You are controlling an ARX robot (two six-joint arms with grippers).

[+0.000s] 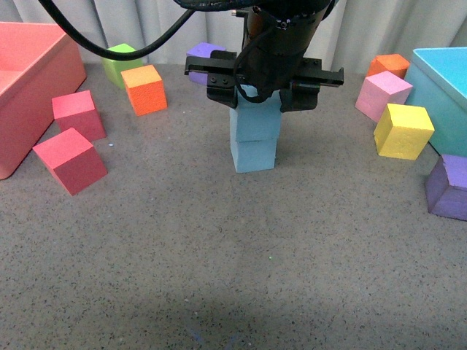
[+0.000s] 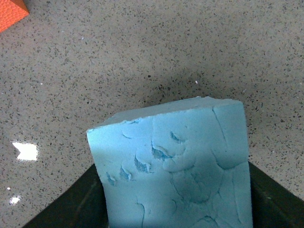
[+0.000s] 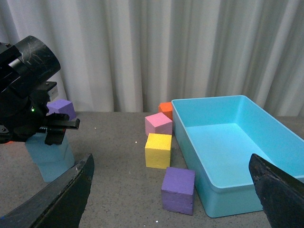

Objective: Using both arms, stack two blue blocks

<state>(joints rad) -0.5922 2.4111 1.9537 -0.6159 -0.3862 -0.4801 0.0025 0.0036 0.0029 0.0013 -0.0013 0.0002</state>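
On the grey tabletop (image 1: 219, 255), my left gripper (image 1: 256, 102) opens around a scuffed sky-blue foam cube (image 1: 255, 124) atop the lower sky-blue cube (image 1: 253, 154); my right gripper (image 3: 172, 161) gapes wide, empty.

At the centre of your table the upper block (image 1: 257, 122) sits on the lower block (image 1: 254, 154), with the left gripper (image 1: 257, 100) opening round the top one. The bin (image 1: 445, 102) is at three o'clock and the tray (image 1: 44, 80) at ten — loose cubes (image 1: 403, 130) lie near both.
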